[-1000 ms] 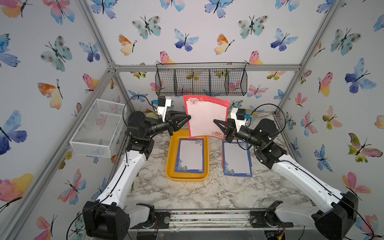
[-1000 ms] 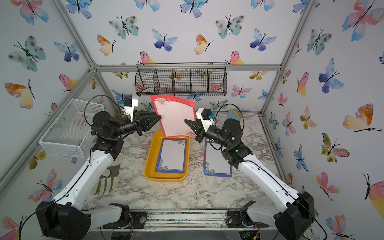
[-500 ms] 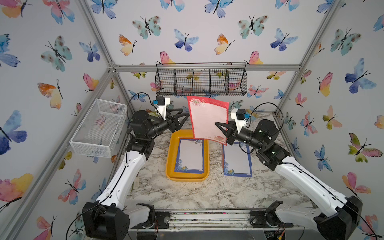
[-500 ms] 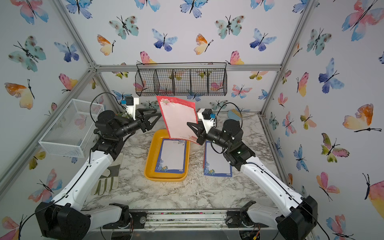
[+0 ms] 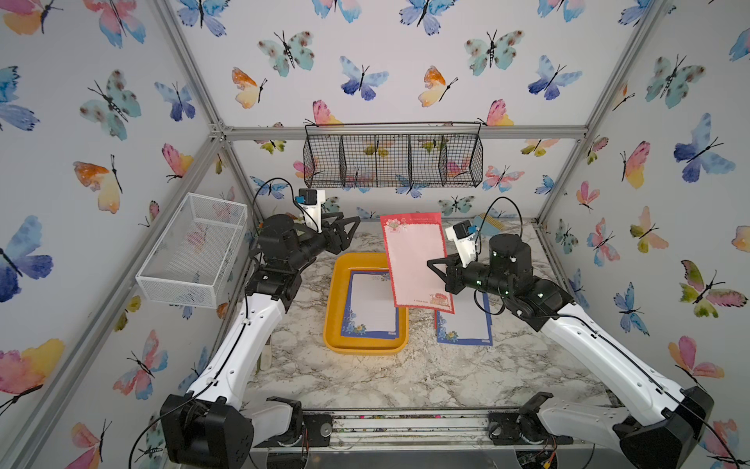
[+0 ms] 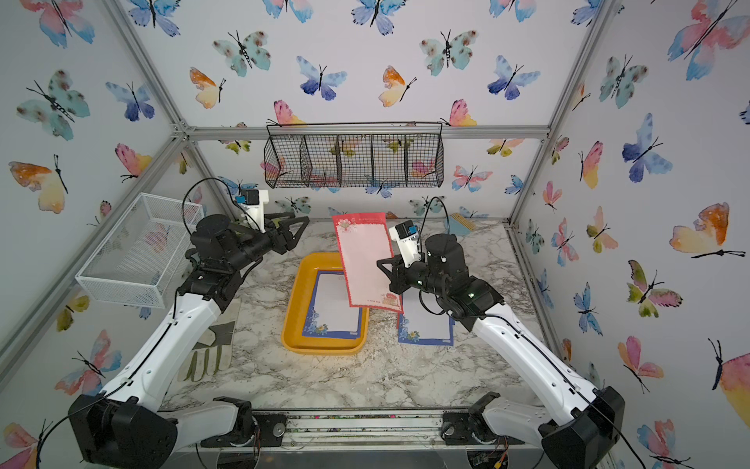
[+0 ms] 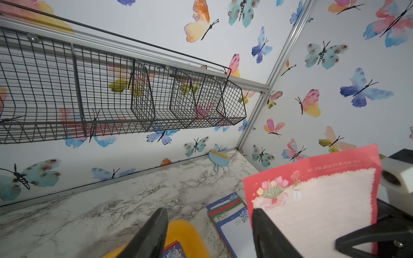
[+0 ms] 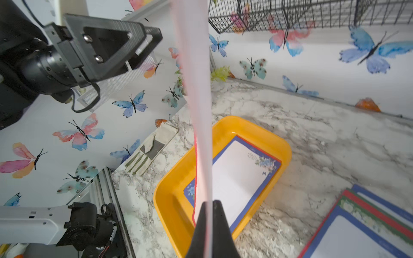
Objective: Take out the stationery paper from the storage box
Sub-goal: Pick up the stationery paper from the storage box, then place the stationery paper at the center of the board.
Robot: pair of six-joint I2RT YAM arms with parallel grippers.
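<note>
glossy orange plastic storage box (image 5: 333,302), matt stationery paper (image 5: 414,260), smooth marble-look table (image 5: 365,377), black metal wire basket (image 5: 391,160).

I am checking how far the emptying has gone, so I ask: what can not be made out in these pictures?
- Sheets left in the storage box: number unclear; in both top views the red-bordered sheet covers one corner, and layers are too thin.
- Stack beside the box: right arm hides part in both top views; right wrist view's edge cuts it off.
- Small print under red-bordered sheet's heading: blurred in left wrist view.
</note>
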